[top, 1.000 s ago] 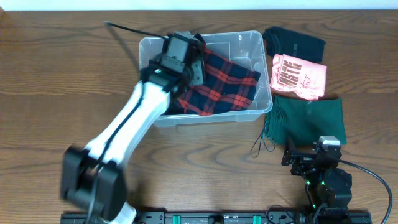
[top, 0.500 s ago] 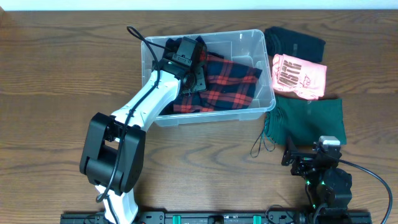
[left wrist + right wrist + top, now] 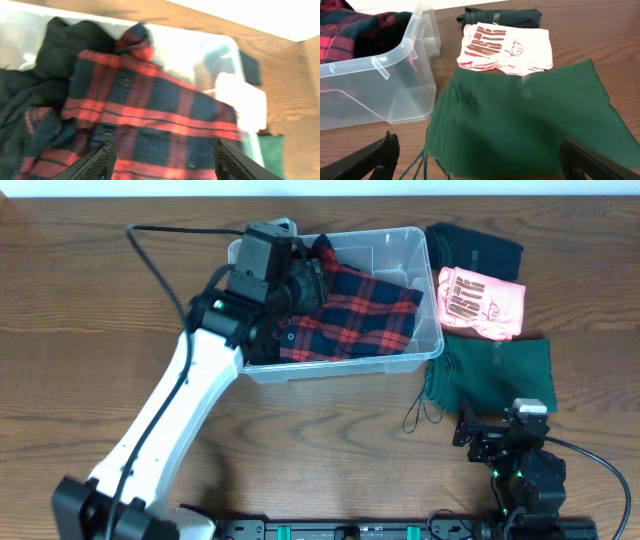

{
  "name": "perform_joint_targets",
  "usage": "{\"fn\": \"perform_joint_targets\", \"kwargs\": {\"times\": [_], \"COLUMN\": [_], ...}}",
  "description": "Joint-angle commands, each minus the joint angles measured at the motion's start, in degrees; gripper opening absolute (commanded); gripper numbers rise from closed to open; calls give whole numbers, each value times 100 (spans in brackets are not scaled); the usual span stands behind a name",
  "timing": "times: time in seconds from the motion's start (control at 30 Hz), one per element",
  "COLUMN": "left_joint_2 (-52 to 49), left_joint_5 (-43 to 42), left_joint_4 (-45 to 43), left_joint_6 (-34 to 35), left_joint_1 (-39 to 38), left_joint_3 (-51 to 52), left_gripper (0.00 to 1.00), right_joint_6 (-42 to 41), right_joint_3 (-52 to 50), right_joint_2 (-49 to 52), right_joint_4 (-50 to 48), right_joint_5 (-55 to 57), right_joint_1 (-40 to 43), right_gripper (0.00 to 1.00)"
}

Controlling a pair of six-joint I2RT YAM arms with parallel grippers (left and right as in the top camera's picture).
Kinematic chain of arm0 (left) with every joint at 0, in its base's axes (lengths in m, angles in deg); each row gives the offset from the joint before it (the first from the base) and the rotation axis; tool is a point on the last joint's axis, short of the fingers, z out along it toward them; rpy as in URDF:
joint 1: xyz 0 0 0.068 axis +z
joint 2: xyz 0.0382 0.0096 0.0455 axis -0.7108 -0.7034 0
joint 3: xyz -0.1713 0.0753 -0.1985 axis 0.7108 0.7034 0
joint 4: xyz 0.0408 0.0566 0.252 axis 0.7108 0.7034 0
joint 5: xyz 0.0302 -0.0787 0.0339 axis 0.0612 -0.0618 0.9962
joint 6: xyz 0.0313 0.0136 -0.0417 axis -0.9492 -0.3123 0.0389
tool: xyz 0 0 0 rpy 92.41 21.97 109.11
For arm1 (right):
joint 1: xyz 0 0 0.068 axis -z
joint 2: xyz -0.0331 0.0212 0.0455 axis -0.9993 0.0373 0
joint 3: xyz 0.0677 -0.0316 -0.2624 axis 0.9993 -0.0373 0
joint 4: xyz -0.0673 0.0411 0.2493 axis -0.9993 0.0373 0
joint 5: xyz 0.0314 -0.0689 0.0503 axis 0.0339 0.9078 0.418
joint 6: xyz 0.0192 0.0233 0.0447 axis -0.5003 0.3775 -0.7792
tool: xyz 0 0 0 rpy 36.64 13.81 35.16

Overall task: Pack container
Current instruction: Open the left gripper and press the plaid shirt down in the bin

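The clear plastic container [image 3: 425, 330] stands at the table's back centre and holds a red and navy plaid garment [image 3: 355, 320] with dark cloth under it. My left gripper [image 3: 305, 285] hovers over the container's left part, open and empty; its wrist view shows the plaid garment [image 3: 165, 120] between the spread fingers [image 3: 162, 160]. My right gripper [image 3: 500, 442] rests open near the front right edge, in front of a folded green garment [image 3: 530, 125]. The container's corner [image 3: 395, 85] shows at the left of the right wrist view.
A pink printed shirt [image 3: 478, 300] and a folded dark garment [image 3: 472, 248] lie right of the container, behind the green garment [image 3: 495, 375]. Green threads [image 3: 420, 412] trail from its front left corner.
My left arm has risen over the container's left part. The plaid garment lies in the container. The right arm has not moved.
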State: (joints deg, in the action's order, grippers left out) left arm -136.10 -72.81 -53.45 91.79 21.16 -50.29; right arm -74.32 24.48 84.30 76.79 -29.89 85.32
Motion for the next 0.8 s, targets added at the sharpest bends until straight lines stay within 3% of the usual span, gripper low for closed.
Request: {"fn": "perform_joint_targets", "kwargs": {"times": [0.0,0.17,0.33,0.77], "left_joint_2": [-219,-745,-1543,-2979], "left_joint_5": [-177,-184,-481,-546], "left_joint_4": [57,11,-140,-505], "left_joint_6": [-76,-105,-557,-461], "left_joint_1": [-304,-715,-1019,-966], "left_joint_3": [13,68,68,55], "left_gripper": [64,64,64,64], "right_joint_6": [-59,-59,-59,-59], "right_joint_3": [-11,-11,-11,-11], "right_joint_2": [-28,-28,-28,2], "right_joint_4": [9,9,9,9], "right_joint_5": [0,0,0,0], "right_joint_1": [-37,-37,-37,-37], "right_gripper": [99,99,99,99]}}
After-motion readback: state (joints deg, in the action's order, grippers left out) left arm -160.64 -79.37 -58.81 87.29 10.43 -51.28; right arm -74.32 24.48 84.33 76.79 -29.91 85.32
